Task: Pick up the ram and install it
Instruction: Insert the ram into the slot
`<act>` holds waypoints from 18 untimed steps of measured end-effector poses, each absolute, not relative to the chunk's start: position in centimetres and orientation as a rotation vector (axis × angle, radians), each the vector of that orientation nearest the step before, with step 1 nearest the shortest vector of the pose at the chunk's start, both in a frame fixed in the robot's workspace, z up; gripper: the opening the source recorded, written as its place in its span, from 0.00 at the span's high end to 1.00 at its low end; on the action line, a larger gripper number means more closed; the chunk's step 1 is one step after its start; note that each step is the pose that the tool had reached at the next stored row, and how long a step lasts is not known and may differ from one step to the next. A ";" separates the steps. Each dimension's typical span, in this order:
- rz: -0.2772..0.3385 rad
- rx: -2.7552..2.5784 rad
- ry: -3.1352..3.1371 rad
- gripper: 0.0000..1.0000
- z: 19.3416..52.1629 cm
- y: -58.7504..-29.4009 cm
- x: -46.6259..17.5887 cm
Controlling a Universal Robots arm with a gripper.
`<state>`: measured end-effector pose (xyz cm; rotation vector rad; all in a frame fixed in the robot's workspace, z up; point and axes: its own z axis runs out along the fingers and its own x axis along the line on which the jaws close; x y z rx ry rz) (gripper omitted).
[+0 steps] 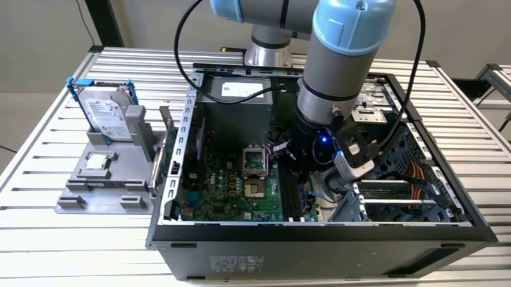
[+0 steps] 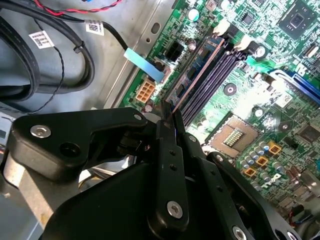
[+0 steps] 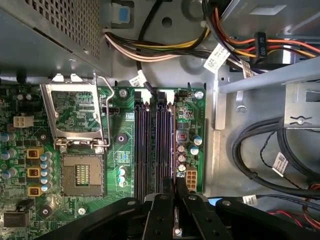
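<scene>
We see the pincer (image 2: 169,116) clenched on the ram (image 2: 196,72), seated edgewise in the outermost motherboard slot (image 2: 212,80); light, stiff, fragile — grip bare edges.

- Gripper (image 2: 170,117): matt black plastic-looking fingers, shiny metal screws.
- Ram (image 2: 197,70): thin circuit board, dark matt chips.
- Motherboard (image 3: 120,150): glossy green board, black plastic slots.
- Computer case (image 1: 319,236): dull grey sheet metal, matt black front.
- Table (image 1: 32,233): ribbed, satin aluminium.

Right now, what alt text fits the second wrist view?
The black fingers are closed on the ram, which stands on edge in a motherboard slot. An empty CPU socket sits beside the slots.
</scene>
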<state>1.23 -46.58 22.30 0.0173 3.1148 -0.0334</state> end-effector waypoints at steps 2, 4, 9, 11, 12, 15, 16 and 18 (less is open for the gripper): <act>-0.033 0.017 3.115 1.00 22.3 -46.6 1.2; -0.034 0.017 3.115 1.00 22.2 -46.6 1.2; -0.038 0.017 3.115 1.00 21.9 -46.6 1.1; -0.038 0.017 3.115 1.00 21.9 -46.5 1.1; -0.038 0.017 3.115 1.00 21.9 -46.5 1.1; -0.039 0.017 3.115 1.00 21.9 -46.3 1.1; -0.038 0.017 3.115 1.00 21.9 -46.3 1.1; -0.038 0.017 3.115 1.00 21.9 -46.3 1.1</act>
